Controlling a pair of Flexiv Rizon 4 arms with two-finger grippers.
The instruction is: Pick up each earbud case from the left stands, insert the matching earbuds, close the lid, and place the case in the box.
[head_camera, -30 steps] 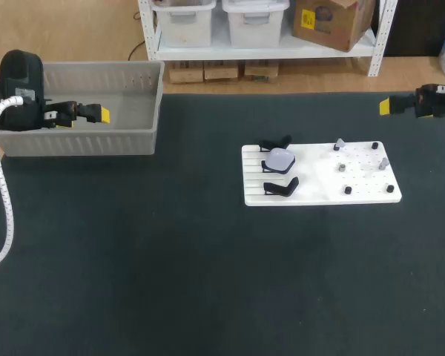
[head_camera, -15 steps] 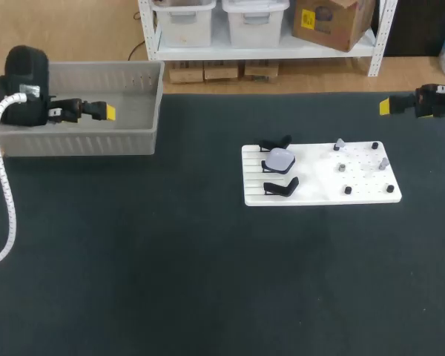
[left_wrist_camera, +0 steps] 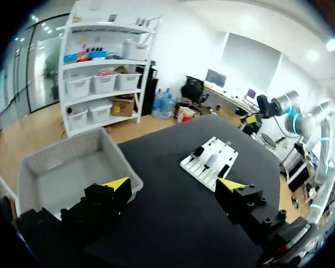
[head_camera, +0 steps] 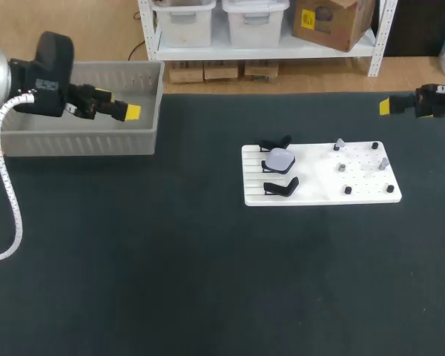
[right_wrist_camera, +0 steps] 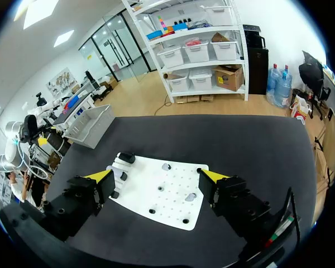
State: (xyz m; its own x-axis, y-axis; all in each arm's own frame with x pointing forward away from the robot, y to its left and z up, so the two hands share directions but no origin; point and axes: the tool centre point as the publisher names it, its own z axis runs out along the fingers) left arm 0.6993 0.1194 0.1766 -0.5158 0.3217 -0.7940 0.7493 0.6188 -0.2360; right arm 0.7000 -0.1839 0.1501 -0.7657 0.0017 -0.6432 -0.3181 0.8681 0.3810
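Note:
A white board (head_camera: 356, 194) lies right of the table's middle, also seen ahead of my open right gripper (right_wrist_camera: 157, 177) as the white board (right_wrist_camera: 173, 209). Three black stands line its left half. The middle stand holds a pale earbud case (head_camera: 280, 159) with its lid closed; the stands at the back (head_camera: 276, 142) and the front (head_camera: 282, 187) are bare. Small grey and black earbuds (head_camera: 341, 167) sit on pegs on its right half. My left gripper (head_camera: 130, 113) hangs open and holds nothing over the right end of the grey box (head_camera: 81, 141). My right gripper (head_camera: 386, 106) stands open at the far right edge.
The grey box (left_wrist_camera: 44, 162) lies under and ahead of my left gripper (left_wrist_camera: 173, 184), with the white board (left_wrist_camera: 196, 167) farther off. The box looks empty from the wrist. Dark table top spreads between the box and the board and all along the front.
My left arm has swung to the right over the grey box, its gripper now near the box's right wall. My right arm and the board's things have not moved.

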